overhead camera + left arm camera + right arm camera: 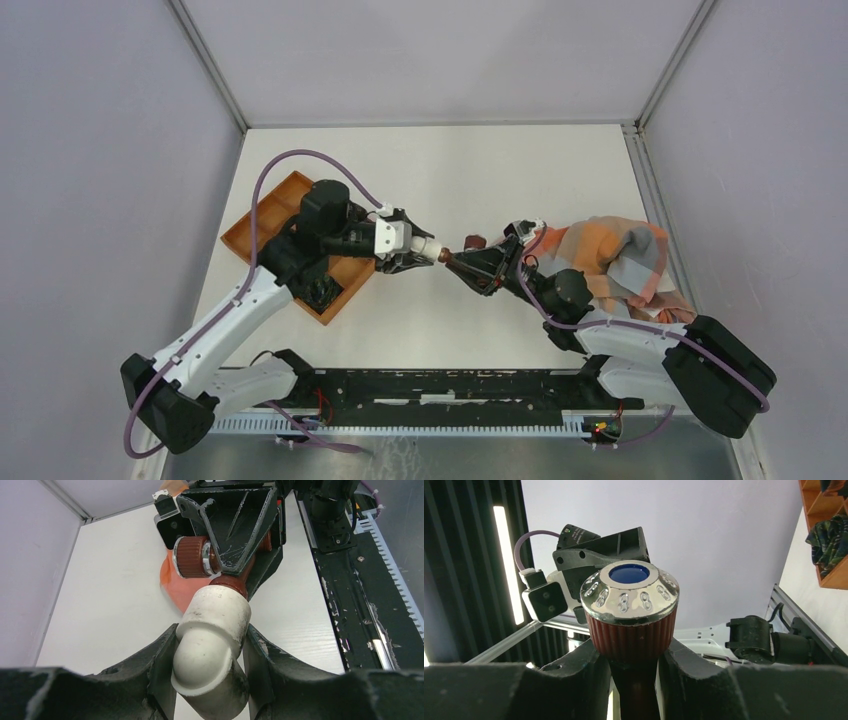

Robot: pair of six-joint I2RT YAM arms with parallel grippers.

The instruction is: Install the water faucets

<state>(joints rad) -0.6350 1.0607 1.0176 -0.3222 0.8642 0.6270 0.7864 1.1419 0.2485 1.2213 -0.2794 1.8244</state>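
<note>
My left fingers [159, 660] are closed partway around a white elbow fitting [212, 635], one pad on each side of its bend, with the open mouth pointing away from my wrist. My right fingers [574, 680] are clamped narrowly on the neck of the faucet [630, 600], just under its ribbed brown knob with the silvery cap and blue centre.

From above, both pieces hang over the middle of the desk [450, 170], clear of its surface. The faucet [470, 243] lies at 3 o'clock from my left fingers, and the elbow [408, 238] at 9 o'clock from my right ones. The faucet's stem runs roughly along that 9-to-3 line, its knob turned off toward 12 o'clock. In my left wrist view its brown end sits right at the elbow's mouth, touching the rim. I cannot tell whether any of it has gone in.

Neither arm is nearer, since each already holds its half. I judge the next move turns on keeping the stem in line with the elbow's bore while I turn or press it home. A small tilt there could jam the joint.

The orange-brown tray [262, 222] lies at 9 o'clock and a plaid cloth [620, 255] at 3 o'clock.
</note>
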